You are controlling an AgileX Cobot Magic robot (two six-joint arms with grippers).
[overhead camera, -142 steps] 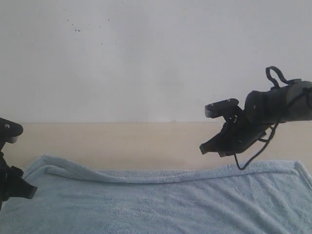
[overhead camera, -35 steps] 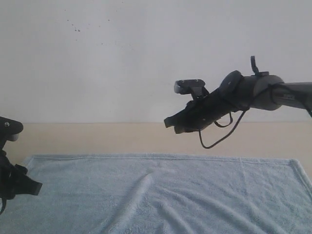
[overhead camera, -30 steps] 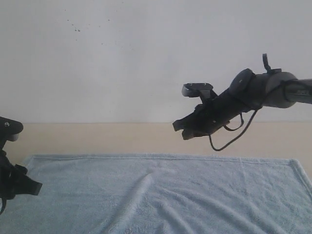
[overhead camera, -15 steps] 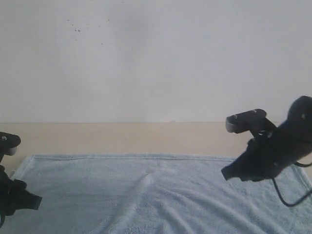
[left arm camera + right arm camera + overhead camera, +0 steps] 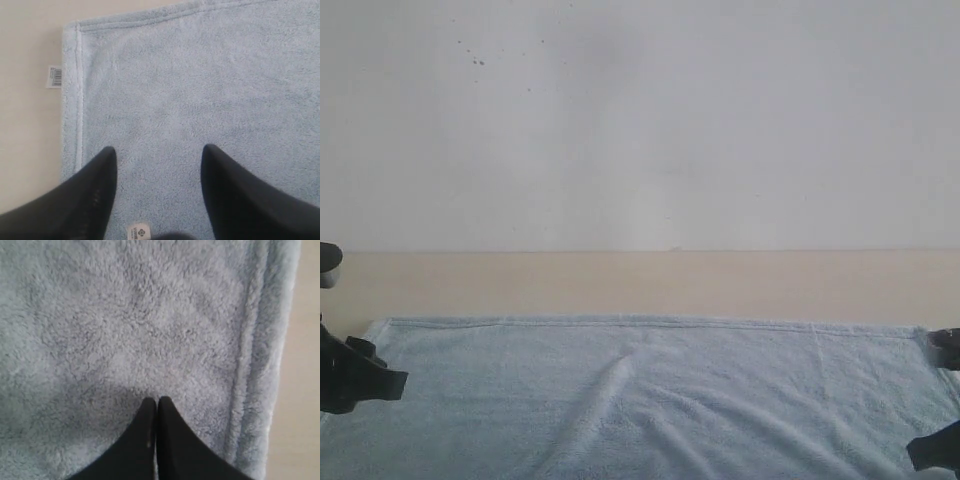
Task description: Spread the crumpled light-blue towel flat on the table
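**A:** Where is the towel (image 5: 640, 400)?

**B:** On the worktop (image 5: 620, 285), opened out across almost the whole exterior view. Its far hem (image 5: 620, 321) runs straight, parallel to the wall (image 5: 640, 120). A strip of bare beige worktop shows between the two.

**A:** Is it flat?

**B:** Mostly. A few soft ridges (image 5: 630, 390) run through the middle, fanning toward the near side. The corners I can see lie open.

**A:** And the left hand (image 5: 159, 150)?

**B:** Its two dark fingers stand wide apart with nothing between them but pile. It hangs over the towel's left end, near the far left corner. Just outside the side hem (image 5: 79, 110), a small whitish tag (image 5: 54, 76) with a barcode lies on the bare worktop.

**A:** Does that hand touch the cloth?

**B:** No, it hangs clear above it. In the exterior view it sits low at the left border, over the towel's edge.

**A:** The right hand (image 5: 157, 401)?

**B:** Its fingers are pressed together tip to tip and hold nothing. They point at the towel close to its right hem (image 5: 250, 365), with worktop showing beyond that hem. A shadow lies on the pile right under the tips, but I cannot say whether they touch. In the exterior view only a bit of this hand shows, at the lower right corner.
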